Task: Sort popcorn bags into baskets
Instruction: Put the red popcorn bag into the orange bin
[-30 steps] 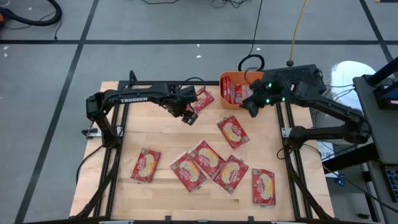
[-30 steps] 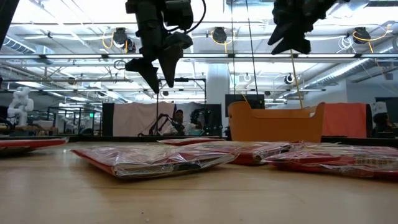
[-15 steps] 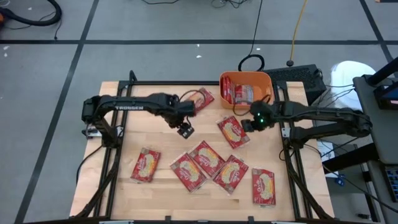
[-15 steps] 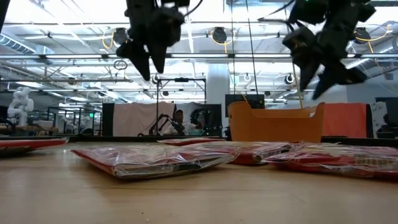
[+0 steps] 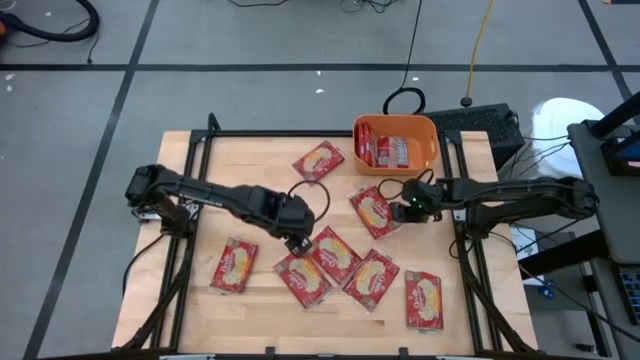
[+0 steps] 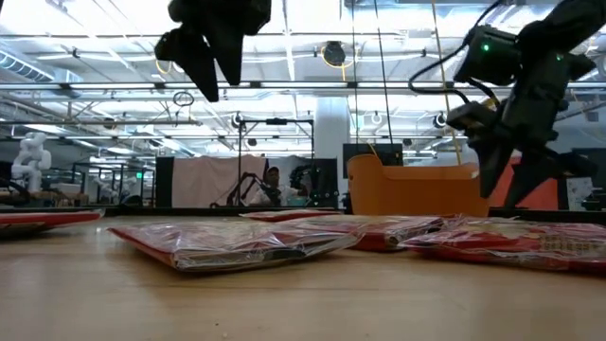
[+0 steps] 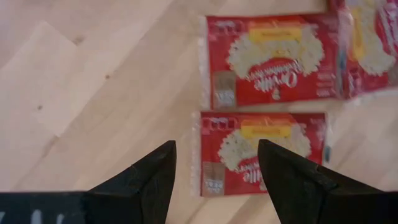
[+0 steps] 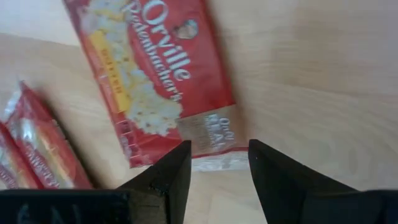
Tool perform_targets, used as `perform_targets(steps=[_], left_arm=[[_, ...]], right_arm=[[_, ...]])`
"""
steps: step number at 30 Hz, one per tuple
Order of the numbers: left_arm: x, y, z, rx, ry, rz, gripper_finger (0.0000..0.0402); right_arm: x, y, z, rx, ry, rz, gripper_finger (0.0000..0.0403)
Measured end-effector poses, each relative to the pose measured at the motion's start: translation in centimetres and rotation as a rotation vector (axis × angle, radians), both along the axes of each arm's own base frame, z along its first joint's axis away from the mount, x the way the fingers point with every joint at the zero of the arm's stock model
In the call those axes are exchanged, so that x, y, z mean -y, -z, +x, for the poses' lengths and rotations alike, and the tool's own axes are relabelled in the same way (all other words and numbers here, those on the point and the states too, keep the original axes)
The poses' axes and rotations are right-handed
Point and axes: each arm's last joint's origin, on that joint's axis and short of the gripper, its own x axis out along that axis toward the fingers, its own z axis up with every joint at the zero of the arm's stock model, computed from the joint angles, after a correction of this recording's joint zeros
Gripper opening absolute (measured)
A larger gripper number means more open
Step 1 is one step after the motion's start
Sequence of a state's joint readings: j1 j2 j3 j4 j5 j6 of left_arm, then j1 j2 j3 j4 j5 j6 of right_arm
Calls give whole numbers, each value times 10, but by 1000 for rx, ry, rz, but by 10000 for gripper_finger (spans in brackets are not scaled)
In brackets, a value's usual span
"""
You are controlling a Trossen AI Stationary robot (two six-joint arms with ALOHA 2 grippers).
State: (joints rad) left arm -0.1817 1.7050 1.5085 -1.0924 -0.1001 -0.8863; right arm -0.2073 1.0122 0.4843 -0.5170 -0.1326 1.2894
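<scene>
High view: the orange tub (image 5: 395,146) sits at the far edge of the bench (image 5: 230,190), right of middle, with at least two bags (image 5: 390,151) already inside. Seven more lie loose on the wood: one (image 5: 318,162) just left of the tub, one (image 5: 374,210) nearer the middle, a cluster of three (image 5: 335,265) toward the front, one (image 5: 233,265) to the left and one (image 5: 423,299) at the front right. So the sort looks barely begun, with most of it left to do. The left gripper (image 5: 296,239) hangs over the cluster's left end. The right gripper (image 5: 404,211) is beside the bag below the tub.

Low view: the bags lie flat across the bench, the tub behind them. The left gripper (image 6: 204,64) is high above them, and the right gripper (image 6: 507,180) is low, close to the bags on that side.

Left wrist view: the jaws stand apart and empty, framing the near end of one bag (image 7: 261,151), with another (image 7: 273,59) just beyond.

Right wrist view: the jaws are parted, holding nothing, straddling the end of a bag (image 8: 149,81). That one is probably the next pick.
</scene>
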Motion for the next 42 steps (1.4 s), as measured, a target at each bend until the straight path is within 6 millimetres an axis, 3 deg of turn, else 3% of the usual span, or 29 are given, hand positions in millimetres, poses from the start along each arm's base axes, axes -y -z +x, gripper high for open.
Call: perform_targets(steps=[5,11,15,20,30,42], left_arm=[[11,0,-2,8,1,9,230],[13,0,-2,14,-2,22,230],[10,-1,1,40,-14,20,230],[6,-3,6,87,-22,13,230],[-2,-4,12,134,-25,15,230],[-3,-4,13,136,-13,31,230]], right_arm=[[-1,12,-7,-30,4,4,174],[-3,31,-12,45,17,32,218],[-7,43,-15,81,46,59,220],[-9,45,-14,116,24,44,174],[-12,45,-12,145,13,37,10],[-17,23,12,462,45,54,1]])
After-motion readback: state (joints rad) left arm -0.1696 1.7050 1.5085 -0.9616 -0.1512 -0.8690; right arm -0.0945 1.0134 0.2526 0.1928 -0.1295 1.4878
